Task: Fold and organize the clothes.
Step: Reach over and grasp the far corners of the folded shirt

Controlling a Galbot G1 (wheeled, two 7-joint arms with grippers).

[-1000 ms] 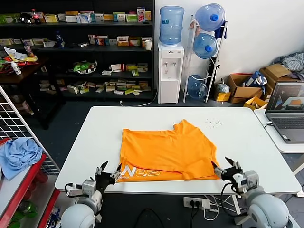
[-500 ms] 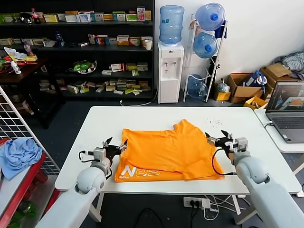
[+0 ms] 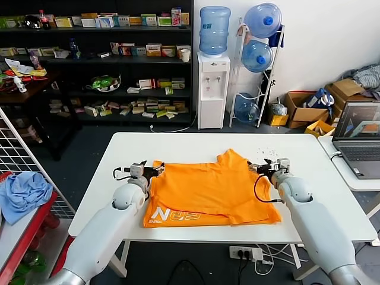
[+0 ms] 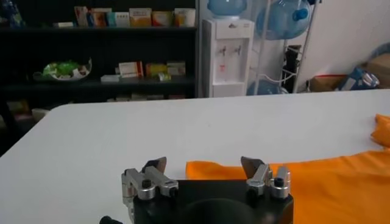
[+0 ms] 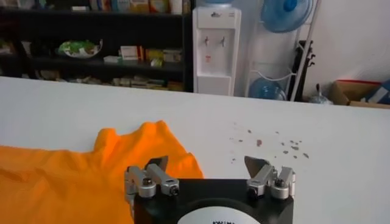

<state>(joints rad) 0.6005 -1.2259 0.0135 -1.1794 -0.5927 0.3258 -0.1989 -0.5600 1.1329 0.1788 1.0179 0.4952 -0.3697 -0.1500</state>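
The orange T-shirt (image 3: 208, 190) lies partly folded on the white table (image 3: 190, 145), with white lettering (image 3: 178, 215) on the strip along its front edge. My left gripper (image 3: 155, 171) is open and empty at the shirt's far left corner, just above the cloth; the wrist view shows that corner (image 4: 210, 169) between its open jaws (image 4: 204, 165). My right gripper (image 3: 259, 167) is open and empty at the shirt's far right side, beside the sleeve. In its wrist view the sleeve (image 5: 143, 143) lies under one finger (image 5: 157, 164), with bare table under the other.
Small dark specks (image 3: 266, 153) dot the table behind my right gripper. A laptop (image 3: 359, 138) sits on a side table at right. A light blue cloth (image 3: 22, 193) lies on a rack at left. A power strip (image 3: 246, 254) hangs under the table's front edge.
Both arms have reached forward from below the table's front edge to the shirt's far corners. The shirt has not moved. Both grippers stay open.
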